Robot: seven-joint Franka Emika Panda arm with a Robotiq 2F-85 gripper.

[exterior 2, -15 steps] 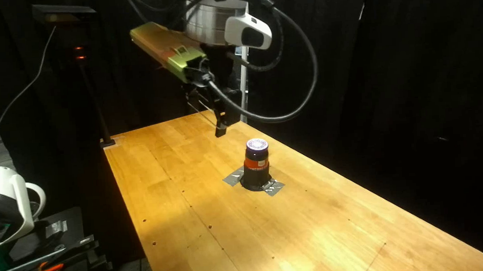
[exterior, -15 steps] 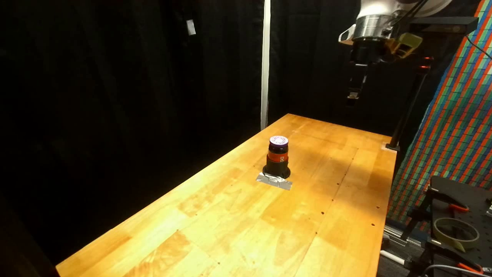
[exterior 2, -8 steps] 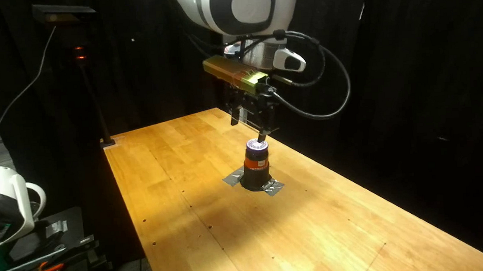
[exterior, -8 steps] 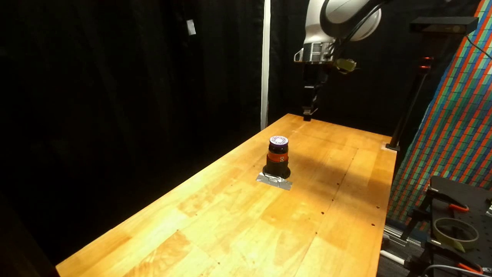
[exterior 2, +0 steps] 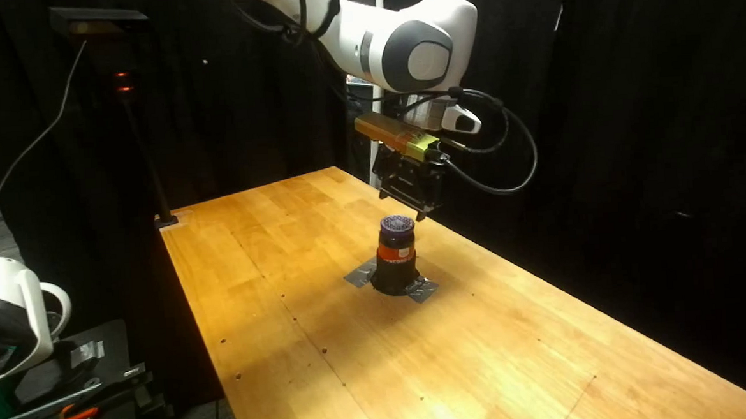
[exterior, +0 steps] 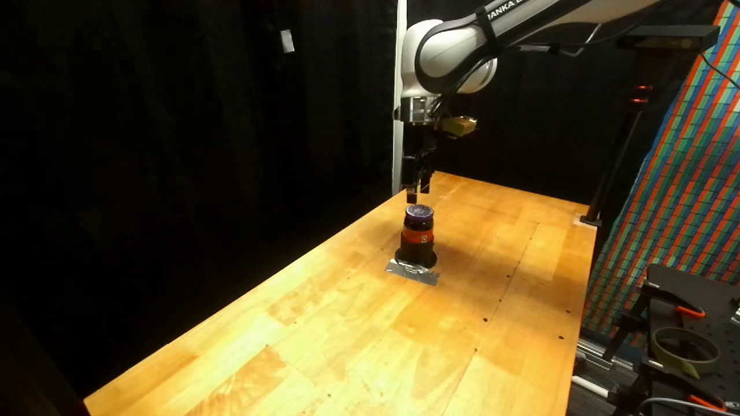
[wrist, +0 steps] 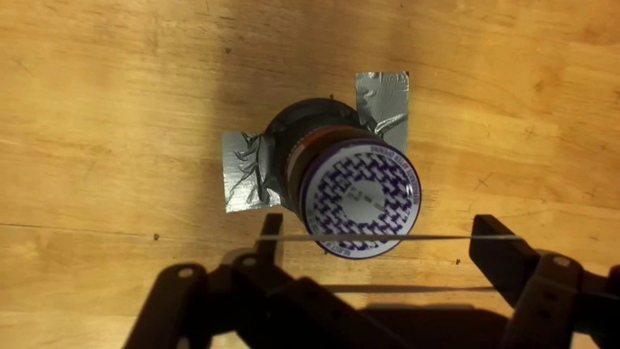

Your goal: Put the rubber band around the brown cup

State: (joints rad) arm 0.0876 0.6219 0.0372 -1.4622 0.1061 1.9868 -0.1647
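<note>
Dark brown cylindrical cup with an orange-red stripe [exterior 2: 396, 254]: upright on the pale wooden table [exterior: 347, 346], nearer one long edge than the opposite; wood extends on every side of it. Crinkled silver tape strips [wrist: 241, 179] lie against its foot. Black two-fingered gripper [wrist: 375, 228]: close to the cup, higher than it, jaws spread wide, a thin tan rubber band [wrist: 441, 237] stretched across (one strand crosses the cup's purple-and-white lid [wrist: 363, 198] in the wrist view; contact cannot be judged).

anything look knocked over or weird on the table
Nothing looks knocked over: the brown cup stands upright. Only the silver tape at its base looks untidy, crumpled at the inner ends. The rubber band stretched across the open hand seems intended.
</note>
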